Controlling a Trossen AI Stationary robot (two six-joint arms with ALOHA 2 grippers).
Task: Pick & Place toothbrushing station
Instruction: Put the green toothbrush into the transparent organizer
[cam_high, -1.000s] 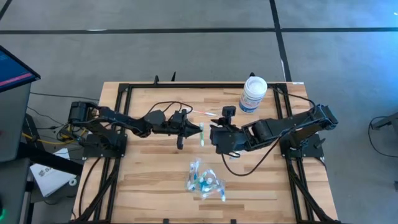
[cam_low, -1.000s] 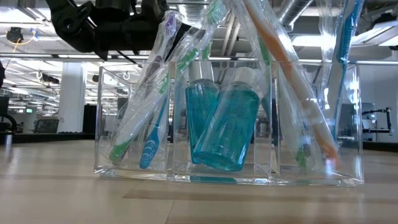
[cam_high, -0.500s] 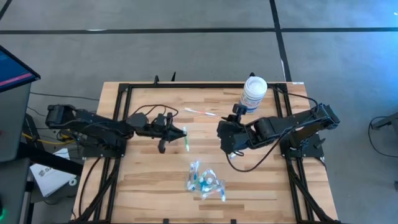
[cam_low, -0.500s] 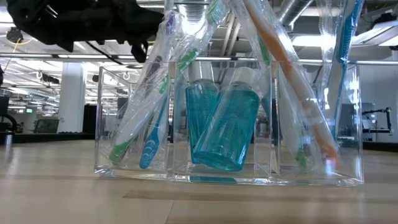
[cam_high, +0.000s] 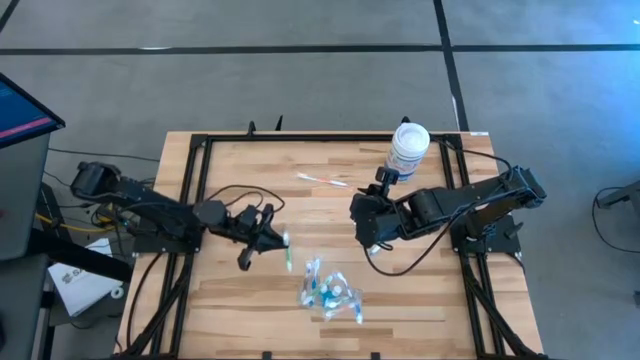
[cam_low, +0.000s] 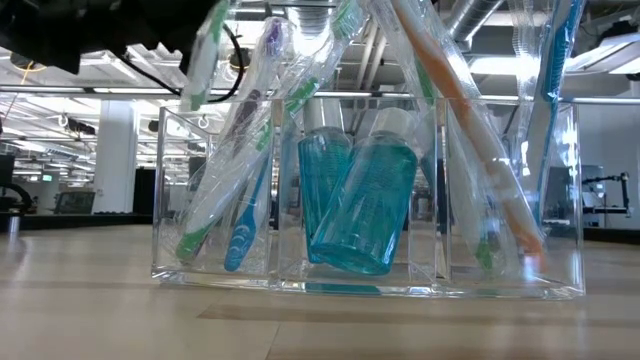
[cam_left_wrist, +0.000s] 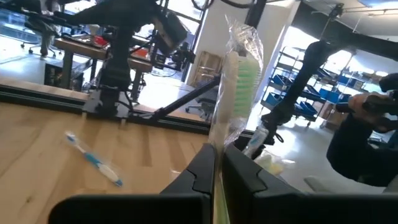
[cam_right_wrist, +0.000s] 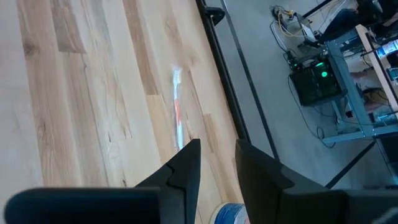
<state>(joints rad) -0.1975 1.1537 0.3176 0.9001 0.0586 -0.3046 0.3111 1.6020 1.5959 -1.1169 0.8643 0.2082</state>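
Just beside the clear tray (cam_high: 328, 292), on its left-arm side, the left hand (cam_high: 272, 240) hovers, pinched shut on a wrapped green toothbrush (cam_high: 289, 256) that hangs above bare table, short of the tray. The tray already holds several brushes and 2 teal bottles (cam_low: 352, 200). The crinkly wrapper could snag a standing brush and tip it out. The right hand (cam_high: 368, 228) waits beyond the tray, fingers parted and, as far as I can tell, empty, near a pink-white toothbrush (cam_right_wrist: 178, 111) on the counter (cam_high: 250, 305).

A wrapped toothbrush (cam_right_wrist: 177, 115) lies flat on the table (cam_right_wrist: 81, 106).
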